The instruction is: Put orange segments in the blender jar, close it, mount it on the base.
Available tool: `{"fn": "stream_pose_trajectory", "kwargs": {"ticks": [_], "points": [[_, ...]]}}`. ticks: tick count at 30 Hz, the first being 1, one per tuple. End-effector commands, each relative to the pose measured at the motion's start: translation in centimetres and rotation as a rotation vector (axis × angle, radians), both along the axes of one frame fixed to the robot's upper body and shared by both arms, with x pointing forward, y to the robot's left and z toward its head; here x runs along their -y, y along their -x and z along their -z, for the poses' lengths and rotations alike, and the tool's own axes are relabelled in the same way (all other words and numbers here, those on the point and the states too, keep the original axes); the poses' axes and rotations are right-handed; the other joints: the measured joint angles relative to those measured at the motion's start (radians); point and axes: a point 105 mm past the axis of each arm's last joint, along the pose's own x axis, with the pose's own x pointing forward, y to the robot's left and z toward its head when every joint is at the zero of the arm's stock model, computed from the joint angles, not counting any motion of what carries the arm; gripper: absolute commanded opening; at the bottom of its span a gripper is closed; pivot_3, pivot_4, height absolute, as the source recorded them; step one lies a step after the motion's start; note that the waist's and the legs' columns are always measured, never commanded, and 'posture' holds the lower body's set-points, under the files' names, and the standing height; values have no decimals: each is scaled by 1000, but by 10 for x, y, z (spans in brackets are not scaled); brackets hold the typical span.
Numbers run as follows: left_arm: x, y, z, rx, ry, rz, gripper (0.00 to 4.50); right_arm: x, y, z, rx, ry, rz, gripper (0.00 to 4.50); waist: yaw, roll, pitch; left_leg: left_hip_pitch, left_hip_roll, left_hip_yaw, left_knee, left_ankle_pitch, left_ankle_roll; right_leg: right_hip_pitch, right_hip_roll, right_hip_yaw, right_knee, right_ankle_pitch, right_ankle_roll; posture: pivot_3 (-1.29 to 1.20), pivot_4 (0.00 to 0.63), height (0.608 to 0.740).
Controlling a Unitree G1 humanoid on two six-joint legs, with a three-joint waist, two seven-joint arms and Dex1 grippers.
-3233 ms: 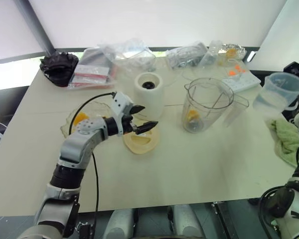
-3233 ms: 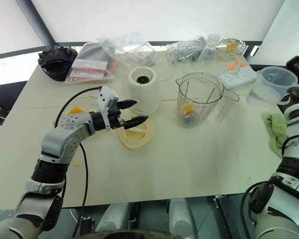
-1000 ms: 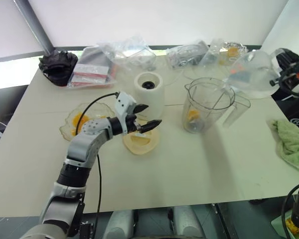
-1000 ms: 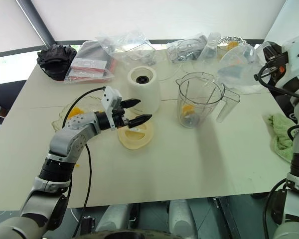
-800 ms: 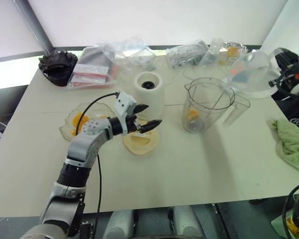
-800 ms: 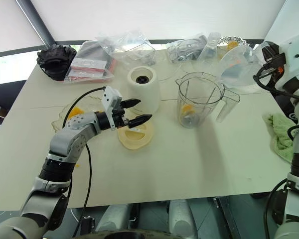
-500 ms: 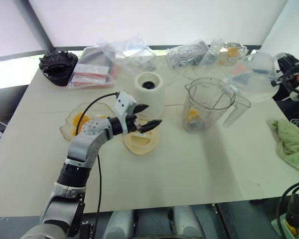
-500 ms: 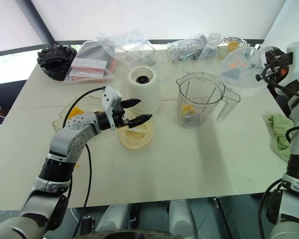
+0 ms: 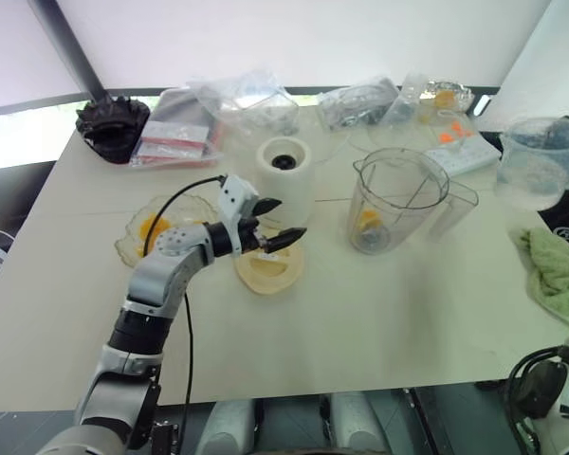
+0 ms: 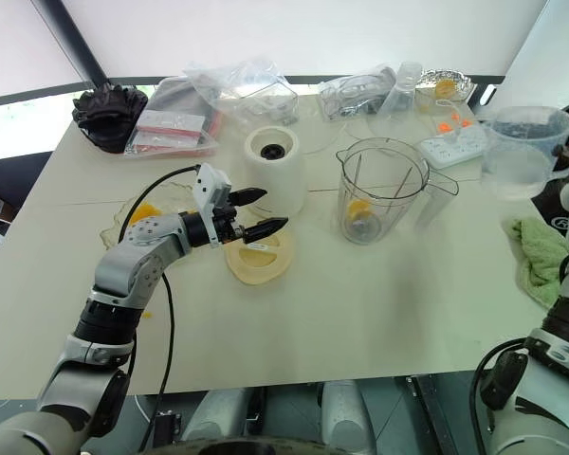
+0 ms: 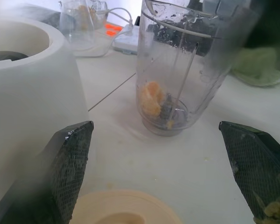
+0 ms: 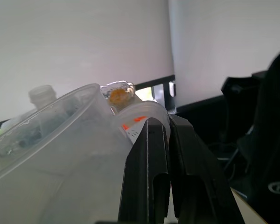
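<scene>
Blender jar [image 9: 396, 201] unlabelled, base [image 9: 284, 180] plain white, no writing legible

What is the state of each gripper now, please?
Left gripper: open, empty, above the flat round cream-yellow lid.
Right gripper: shut on the rim of the smaller clear plastic cup.

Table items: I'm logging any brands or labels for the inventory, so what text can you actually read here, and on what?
No text here can be read.
Red-and-white packet in a clear bag: print too small to read.
Cream lid: a small dark mark, unreadable.
Black item past the table's right edge: a round white mark, blurred.
Blender jar, white base, clear cup: no lettering visible.
</scene>
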Motion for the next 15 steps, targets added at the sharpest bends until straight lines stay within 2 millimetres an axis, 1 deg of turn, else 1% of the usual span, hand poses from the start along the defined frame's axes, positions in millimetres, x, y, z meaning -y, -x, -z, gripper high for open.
{"fn": "stream_pose_trajectory", "kwargs": {"ticks": [1, 3, 8, 12, 15], "points": [[-2, -1, -17, 62, 14, 3, 4500, 16, 13, 4, 81, -59, 89, 62, -3, 0, 0, 0, 0, 0, 0, 0, 0, 0, 0, 0, 0, 0, 0, 0, 150, 740], [-2, -1, -18, 62, 11, 3, 4500, 19, 12, 20, 77, -101, 114, 62, -4, 0, 0, 1, 0, 1, 0, 0, 0, 0, 0, 0, 1, 0, 0, 0, 150, 740], [-3, -1, -18, 63, 3, 5, 4500, 17, 6, 47, 80, -172, 132, 62, -6, 1, 0, 2, 0, 3, 0, 0, 0, 0, 0, 1, 2, 0, 0, 0, 150, 740], [-6, 0, -19, 62, -6, 4, 4500, 15, 1, 63, 93, -224, 147, 62, -6, 1, 0, 2, 0, 3, 0, 0, 0, 0, 1, 1, 3, 0, 0, 0, 150, 740], [-7, 1, -20, 61, -12, 3, 4500, 13, -3, 69, 110, -250, 155, 62, -6, 1, 0, 2, 0, 3, 0, 0, 0, 0, 1, 1, 3, 0, 0, 0, 150, 740]]}}
